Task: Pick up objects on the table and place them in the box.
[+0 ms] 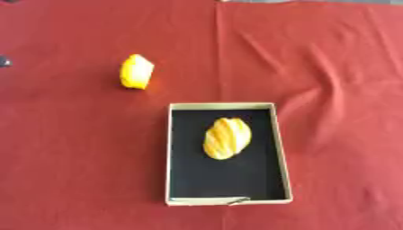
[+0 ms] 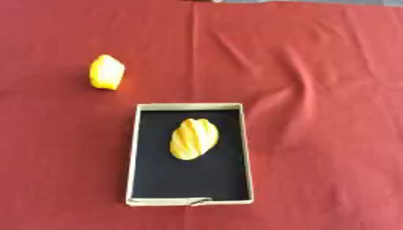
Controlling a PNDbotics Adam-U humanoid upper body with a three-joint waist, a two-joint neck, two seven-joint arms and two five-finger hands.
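A shallow cardboard box (image 1: 168, 152) with a black floor lies on the red tablecloth, a little below the middle. Inside it, in the upper half, rests a yellow-orange ribbed object (image 1: 226, 138), shaped like a shell. A second yellow object (image 1: 136, 72) sits on the cloth up and to the left of the box, apart from its rim. Only the tip of one of my grippers shows, in the left view.
The red cloth (image 2: 315, 90) covers the whole table and has creases to the right of the box. The small dark tip of my gripper pokes in at the left edge. The box's front wall is torn near its middle (image 1: 239, 201).
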